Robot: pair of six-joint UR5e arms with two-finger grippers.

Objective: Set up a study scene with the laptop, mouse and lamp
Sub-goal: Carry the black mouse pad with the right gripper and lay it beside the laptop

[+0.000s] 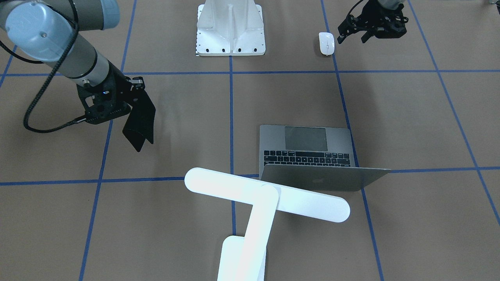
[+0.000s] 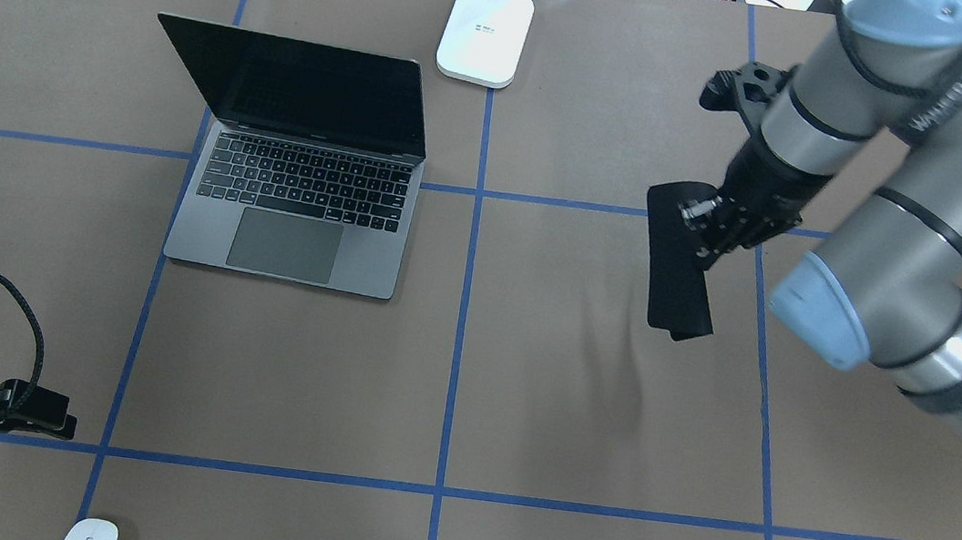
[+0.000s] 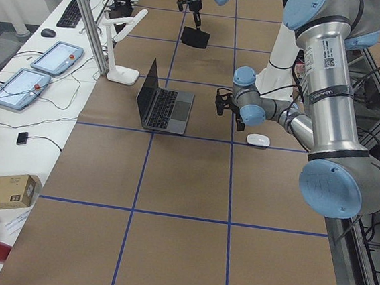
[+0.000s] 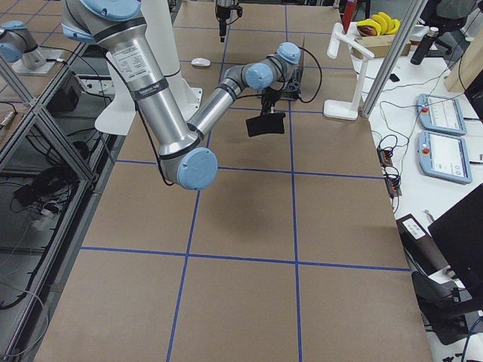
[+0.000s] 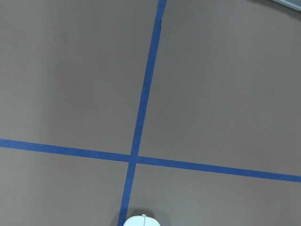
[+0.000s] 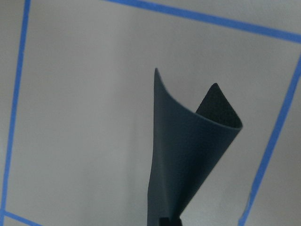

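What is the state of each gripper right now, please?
Left gripper: open, empty, near the mouse.
Right gripper: closed, holding the black mouse pad.

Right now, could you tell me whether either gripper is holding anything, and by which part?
The right gripper pinches the black mouse pad by its upper end, and the pad hangs curled below it. The left gripper holds nothing.
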